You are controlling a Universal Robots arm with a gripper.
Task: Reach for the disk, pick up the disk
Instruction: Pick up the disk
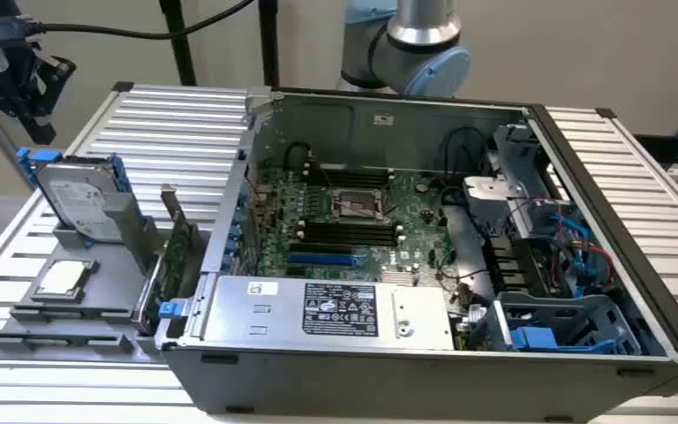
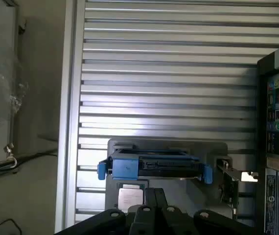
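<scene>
The slatted tabletop (image 1: 162, 106) carries an open computer case (image 1: 422, 367). Beside the case, on the exterior view's left, lies a grey tray (image 1: 10, 322). The disk (image 1: 80, 199) stands on edge in a slot at the tray's far end, near the case but apart from it.

Its long axis runs close to upright, with a slight lean. The labelled broad face looks toward the exterior camera, and the short end with the dark connector slot points up, as the wrist view shows. The blue frame clips along its sides, with tabs jutting out at both upper corners.

It is probably dense for its size, rigid, and harmed by knocks. The metal faces look smooth and likely slippery, and the plastic frame may flex. The best hold seems to be across its thin dimension at the middle of the top end, one finger on each broad face and clear of the connector.

The hand (image 2: 155, 196) hangs above the disk, apart from it, fingers pressed together and holding nothing. A small square chip (image 2: 129, 198) rests on the tray nearby.
</scene>
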